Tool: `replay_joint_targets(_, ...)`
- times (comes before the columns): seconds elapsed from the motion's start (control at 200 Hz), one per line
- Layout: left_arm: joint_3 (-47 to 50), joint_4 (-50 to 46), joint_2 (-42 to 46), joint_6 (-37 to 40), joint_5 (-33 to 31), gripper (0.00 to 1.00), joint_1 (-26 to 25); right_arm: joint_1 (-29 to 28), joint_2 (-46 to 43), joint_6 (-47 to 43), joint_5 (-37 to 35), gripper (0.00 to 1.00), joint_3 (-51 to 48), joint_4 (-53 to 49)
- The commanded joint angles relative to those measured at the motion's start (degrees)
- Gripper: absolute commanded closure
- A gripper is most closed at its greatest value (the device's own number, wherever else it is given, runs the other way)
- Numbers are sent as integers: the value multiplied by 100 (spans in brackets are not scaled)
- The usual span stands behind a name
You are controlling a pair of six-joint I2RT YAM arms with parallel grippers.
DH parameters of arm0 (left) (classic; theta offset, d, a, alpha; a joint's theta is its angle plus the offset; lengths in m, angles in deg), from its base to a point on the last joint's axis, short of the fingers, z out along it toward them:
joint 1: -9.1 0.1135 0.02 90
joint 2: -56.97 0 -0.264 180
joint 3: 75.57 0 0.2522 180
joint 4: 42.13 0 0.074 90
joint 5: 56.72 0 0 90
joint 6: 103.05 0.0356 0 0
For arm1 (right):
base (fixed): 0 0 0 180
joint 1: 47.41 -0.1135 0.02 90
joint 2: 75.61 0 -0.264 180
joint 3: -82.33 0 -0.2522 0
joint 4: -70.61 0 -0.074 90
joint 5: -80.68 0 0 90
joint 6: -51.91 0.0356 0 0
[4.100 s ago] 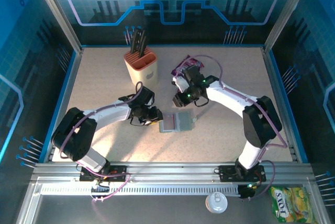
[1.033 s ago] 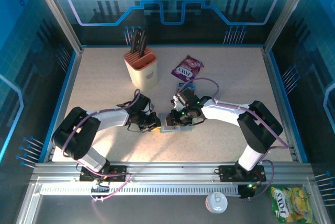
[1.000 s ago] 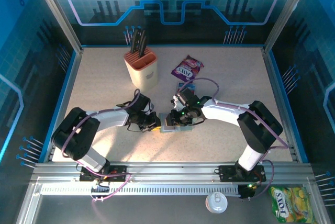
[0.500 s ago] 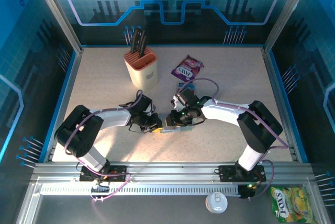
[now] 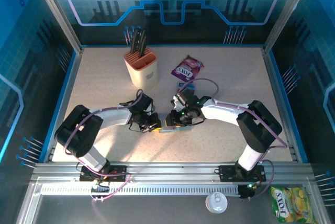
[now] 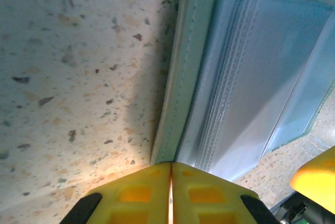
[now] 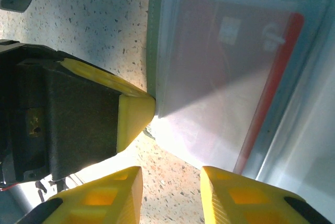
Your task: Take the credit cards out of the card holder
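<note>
Card holder (image 5: 170, 125) is lying open and flat on the desk (image 5: 104, 88), about mid-desk, between the two arms; left fingers (image 5: 153, 127) are sitting at its left edge, right fingers (image 5: 181, 121) are hanging over its right part.

Left wrist view: left fingers (image 6: 171, 182) are pressed together, nothing showing between them; their tips are sitting right at the near corner of the card holder (image 6: 251, 72), at its stitched grey-green border; clear plastic sleeves are stacking up inside the panel; cannot tell from here what the sleeves are carrying; speckled desk (image 6: 78, 77) is lying bare beside it.

Right wrist view: right fingers (image 7: 131, 188) are spread, only desk showing in the gap between them; they are hovering just short of the holder's near edge, not pinching anything; card holder (image 7: 209, 145) is lying just ahead of them, a red card (image 7: 285, 62) sitting inside a clear sleeve with its long red edge showing along one side; a yellow tip of the left fingers (image 7: 133, 115) is touching the holder's corner.

Farther back on the desk: knife block (image 5: 142, 69) is standing upright; purple snack packet (image 5: 187, 68) is lying to its right, well apart from the holder.
</note>
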Motion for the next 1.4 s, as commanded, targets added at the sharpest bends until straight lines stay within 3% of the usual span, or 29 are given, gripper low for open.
replay_joint_targets(0.0, 43, -376, 132, 136, -341, 89, 10, -63, 156, 254, 41, 63, 127, 169)
replay_joint_targets(0.19, 115, -395, 289, 159, -613, 86, 13, -21, 395, 374, 62, 61, 286, 303)
replay_joint_targets(0.635, 414, -14, 246, 4, -570, 85, 14, 99, 851, 252, 136, 59, 762, 242)
replay_joint_targets(1.396, 434, -188, 470, -50, -464, 85, -19, 115, 628, 273, -222, 57, 429, -89)
